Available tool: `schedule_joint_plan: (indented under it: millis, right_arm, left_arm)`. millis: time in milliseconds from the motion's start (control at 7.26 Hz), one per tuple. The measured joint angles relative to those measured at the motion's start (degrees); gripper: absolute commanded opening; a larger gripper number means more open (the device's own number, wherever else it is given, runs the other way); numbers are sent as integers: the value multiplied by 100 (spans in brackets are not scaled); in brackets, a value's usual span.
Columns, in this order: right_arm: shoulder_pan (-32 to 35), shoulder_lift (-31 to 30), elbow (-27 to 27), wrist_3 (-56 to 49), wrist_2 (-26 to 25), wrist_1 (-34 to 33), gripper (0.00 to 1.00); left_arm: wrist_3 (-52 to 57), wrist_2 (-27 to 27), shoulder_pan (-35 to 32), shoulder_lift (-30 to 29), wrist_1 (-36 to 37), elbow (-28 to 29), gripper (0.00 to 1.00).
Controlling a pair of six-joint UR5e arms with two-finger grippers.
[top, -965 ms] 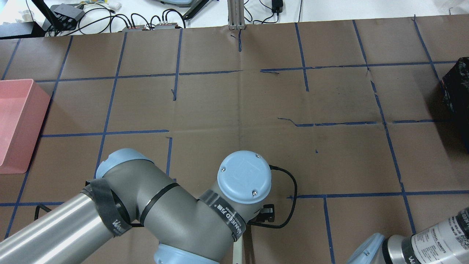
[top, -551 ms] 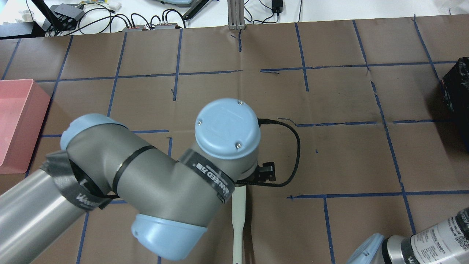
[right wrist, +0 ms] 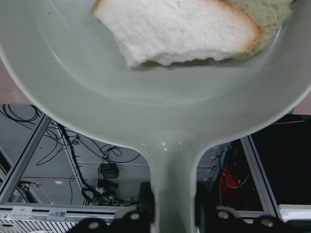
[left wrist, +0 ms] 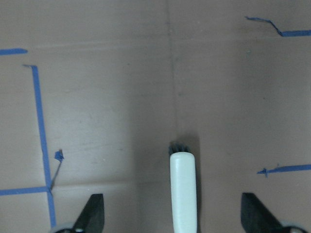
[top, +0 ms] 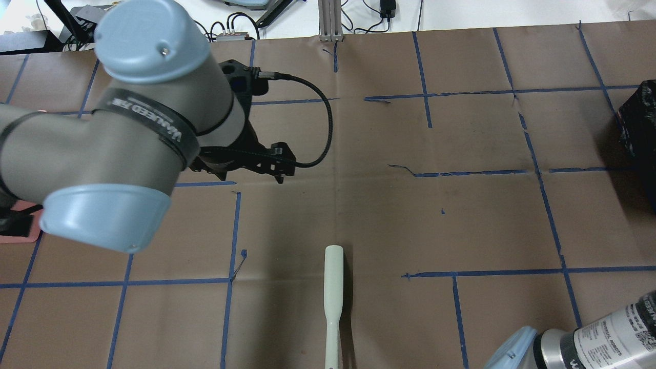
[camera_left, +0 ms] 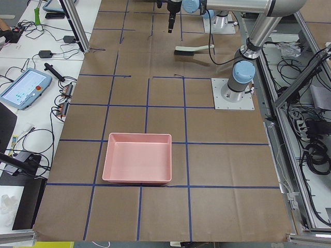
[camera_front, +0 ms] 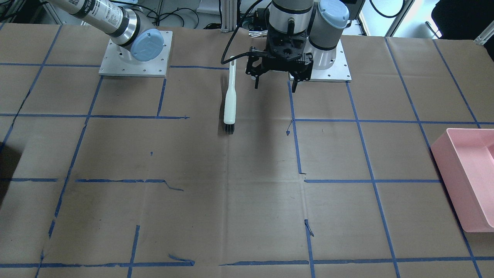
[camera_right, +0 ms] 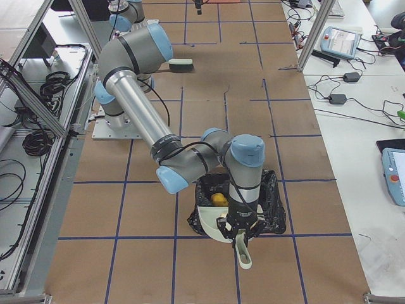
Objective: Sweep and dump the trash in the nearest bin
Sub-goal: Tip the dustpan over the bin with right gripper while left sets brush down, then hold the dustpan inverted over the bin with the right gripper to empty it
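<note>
Left arm has swung up and off toward the robot's left. A second ago it sat low over the brush handle. Now the brush [top: 333, 297] is fully uncovered in the overhead view, lying flat on the table [camera_front: 231, 193].

Left pincer [camera_front: 275, 88] is released, jaws spread wide, nothing between them. It hangs above and beside the brush, clear of it. My read: sweeping is done and the brush is parked out of the way.

Right pincer [camera_right: 242, 235] is clenched on the dustpan [camera_right: 212, 223] handle, with the pan over the black bin [camera_right: 269, 212] at the robot's right end. Pink bin [camera_front: 467, 181] is well apart, at the other end.

Bread [right wrist: 180, 29] is in the pan, at the side away from the handle; looks tipped for dumping. Yellow lump [camera_right: 219, 200] is at the bin mouth; can't tell whether it's on the pan or in the bag.

Right arm looks unchanged in the overhead view.
</note>
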Motion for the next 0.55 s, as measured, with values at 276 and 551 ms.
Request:
schedule_joint_plan:
  millis: [276, 551]
  right_arm:
    - [123, -23, 6, -36, -295, -104, 3]
    - [174, -50, 11, -65, -550, -120, 5]
  left_arm:
    - [526, -30, 774, 353, -572, 67, 100]
    - [728, -74, 1207, 812, -1185, 152, 100]
